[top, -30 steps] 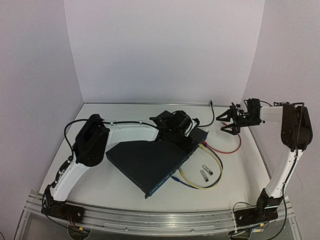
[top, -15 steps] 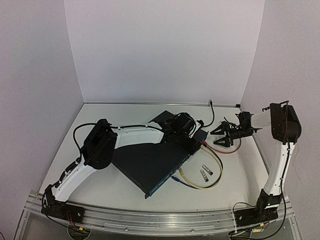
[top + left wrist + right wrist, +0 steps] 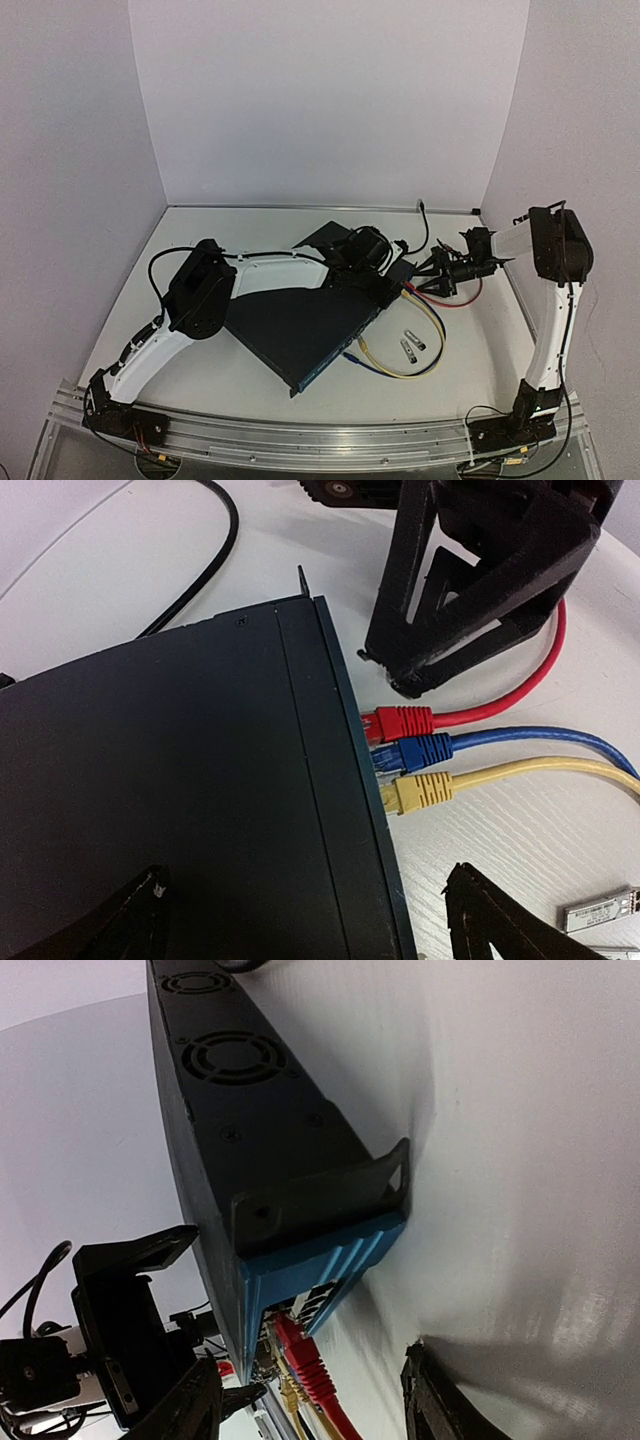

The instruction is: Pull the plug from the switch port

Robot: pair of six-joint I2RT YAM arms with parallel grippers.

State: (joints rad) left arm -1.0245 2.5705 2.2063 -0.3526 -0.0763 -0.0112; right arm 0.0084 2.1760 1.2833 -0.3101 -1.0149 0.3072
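Note:
The switch (image 3: 300, 325) lies flat and slantwise at mid-table, its socket face toward the right. A red plug (image 3: 400, 720), a blue plug (image 3: 420, 748) and a yellow plug (image 3: 425, 790) sit in neighbouring ports. My left gripper (image 3: 310, 920) is open; one finger (image 3: 130, 920) is over the switch top (image 3: 180, 780), the other (image 3: 490, 920) over the table. In the top view it (image 3: 385, 290) hangs at the switch's far right corner. My right gripper (image 3: 430, 275) is open and empty, its tips (image 3: 405, 675) just above the red plug (image 3: 305, 1360).
Red, blue and yellow cables loop over the table right of the switch (image 3: 420, 345). Two small silver modules (image 3: 410, 345) lie inside the yellow loop. A black cable (image 3: 425, 225) runs to the back wall. White walls close in the back and sides.
My right gripper has come down and left from the back right, up to the plugged ports. My left arm has shifted slightly, its gripper staying at the switch's corner.

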